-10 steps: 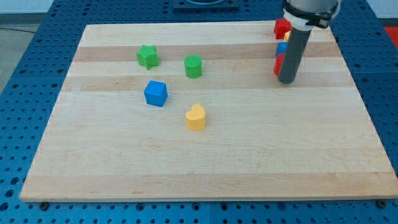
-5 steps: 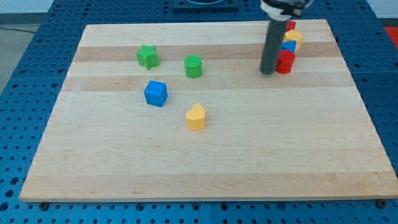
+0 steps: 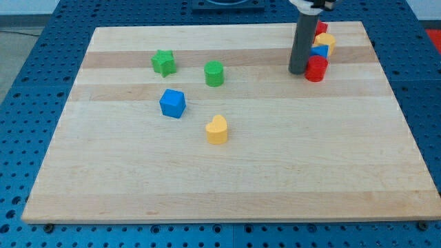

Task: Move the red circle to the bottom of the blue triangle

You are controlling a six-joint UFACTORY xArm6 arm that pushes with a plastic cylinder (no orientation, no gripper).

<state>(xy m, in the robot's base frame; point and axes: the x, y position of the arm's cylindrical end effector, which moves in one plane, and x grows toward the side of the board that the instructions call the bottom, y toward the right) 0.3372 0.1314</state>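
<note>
The red circle (image 3: pixel 316 69) stands near the board's top right, just below the blue triangle (image 3: pixel 319 52), touching or nearly touching it. My tip (image 3: pixel 298 71) rests on the board right beside the red circle's left side. The rod hides part of the blue triangle's left edge. A yellow block (image 3: pixel 325 41) and another red block (image 3: pixel 320 28) sit above the blue triangle in a tight column.
A green star (image 3: pixel 163 62) and a green cylinder (image 3: pixel 214 73) lie at the upper left of the wooden board (image 3: pixel 227 186). A blue cube (image 3: pixel 172 103) and a yellow heart (image 3: pixel 217 129) sit below them.
My tip swung from the right side of the block column to its left side, then moved slightly up the board. The red circle now shows fully, just below the blue triangle.
</note>
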